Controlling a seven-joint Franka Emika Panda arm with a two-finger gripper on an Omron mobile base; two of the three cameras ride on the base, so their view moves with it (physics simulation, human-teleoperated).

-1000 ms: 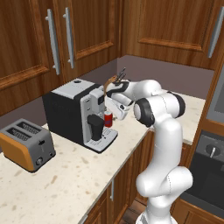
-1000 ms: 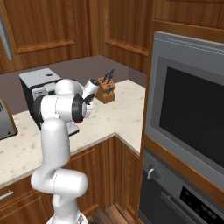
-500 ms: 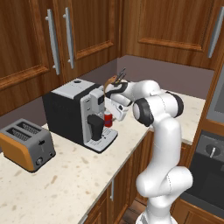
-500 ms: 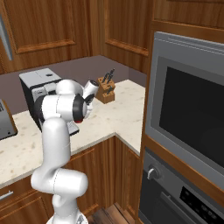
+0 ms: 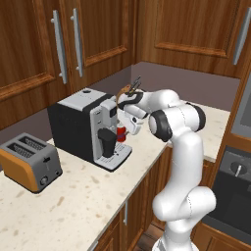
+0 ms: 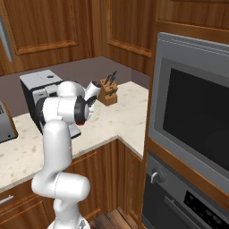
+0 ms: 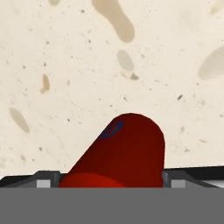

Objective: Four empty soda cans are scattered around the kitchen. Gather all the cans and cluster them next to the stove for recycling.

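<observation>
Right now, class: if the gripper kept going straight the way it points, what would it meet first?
The red soda can, already between the gripper fingers. Beyond it lies the speckled countertop, probably next, though depth is hard to judge in the hand view.

Smooth red can (image 7: pixel 124 151) (speckled stone counter (image 7: pixel 65 65))

White robot arm bends at the elbow, reaching forward and left, its gripper (image 5: pixel 122 131) pointing down, fingers apart.
</observation>
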